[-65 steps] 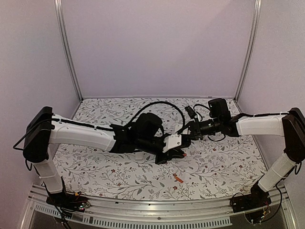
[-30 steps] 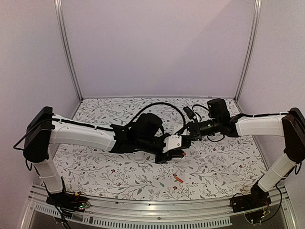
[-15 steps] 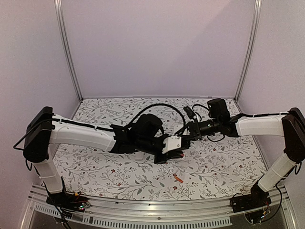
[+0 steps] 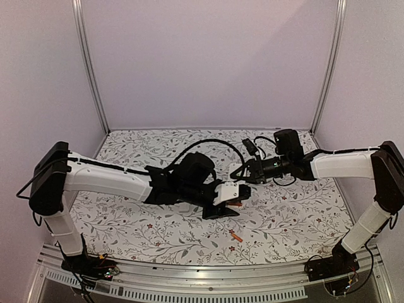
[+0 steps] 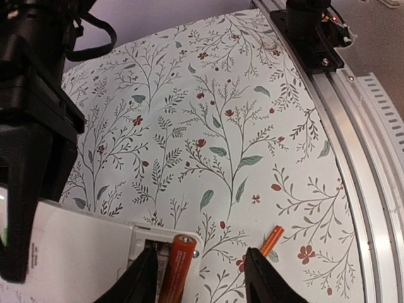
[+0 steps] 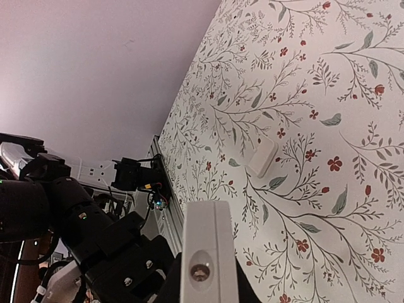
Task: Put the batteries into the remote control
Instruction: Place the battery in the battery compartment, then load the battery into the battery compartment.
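Left wrist, unlike right, shows battery (image 5: 177, 268) in remote control (image 5: 79, 252).

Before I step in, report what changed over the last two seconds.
The right gripper, holding the remote control, edged left toward the left gripper, which dipped slightly. The left gripper opened, releasing a battery in the remote's recess. The loose battery stayed put.

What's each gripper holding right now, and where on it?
Right gripper clamps the remote at the end away from its battery recess. Left gripper is open, holding nothing.
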